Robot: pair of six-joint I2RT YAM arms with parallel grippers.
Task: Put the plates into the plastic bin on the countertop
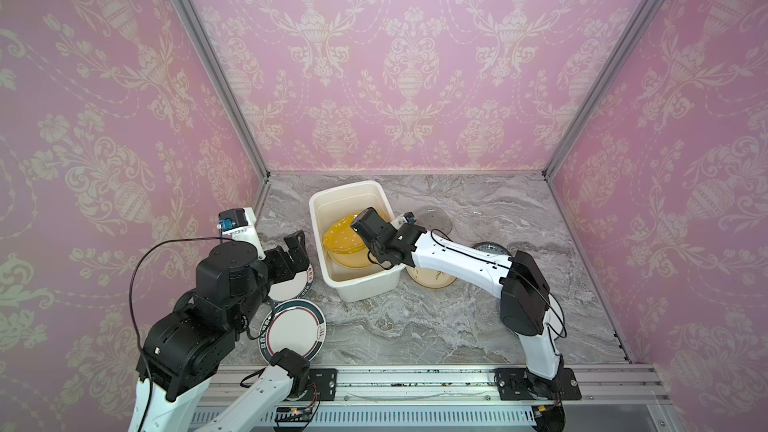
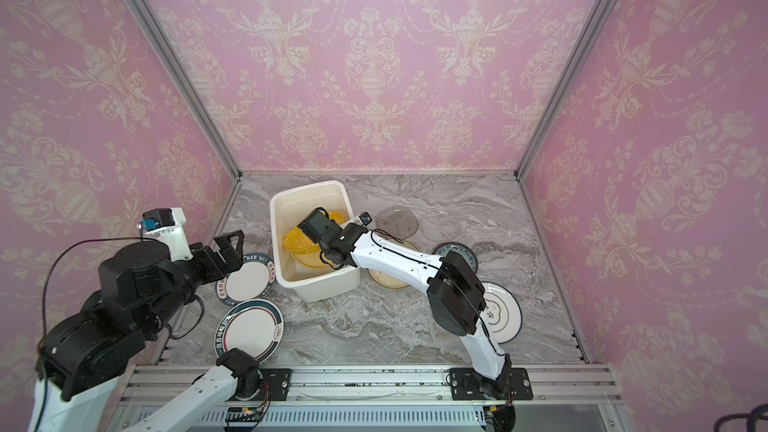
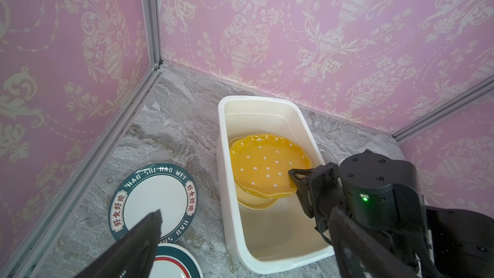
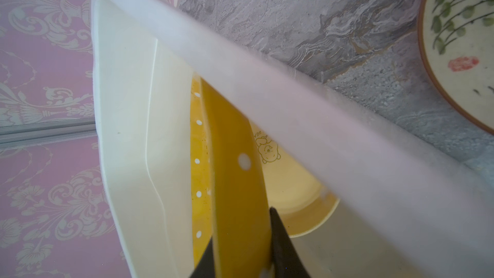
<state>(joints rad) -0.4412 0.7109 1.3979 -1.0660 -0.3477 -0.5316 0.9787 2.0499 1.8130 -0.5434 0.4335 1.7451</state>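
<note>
The countertop (image 1: 415, 326) holds most of the plates: two rimmed ones near my left arm, and a sprig plate (image 1: 432, 278), glass ones and a blue one to the right of the bin (image 1: 365, 290). Two plates are inside the bin. A pale plate (image 4: 294, 183) lies on its floor, and the dotted plate (image 3: 264, 167) sits tilted above it, far edge down on the pale one.

My right pincer (image 4: 240, 250) is clamped on the dotted plate's near rim, reaching over the bin's wall. My left pincer (image 1: 293, 249) hangs spread wide above the lettered plate (image 3: 152, 199), holding nothing.

My judgement is that letting go at this tilt is the main risk. The raised edge would drop onto the pale plate and could chip it, or the plate could slide and end up leaning on the wall, eating the room the others need. My wrist is also close to the rim, so a careless pull back could drag the bin towards the sprig plate.
</note>
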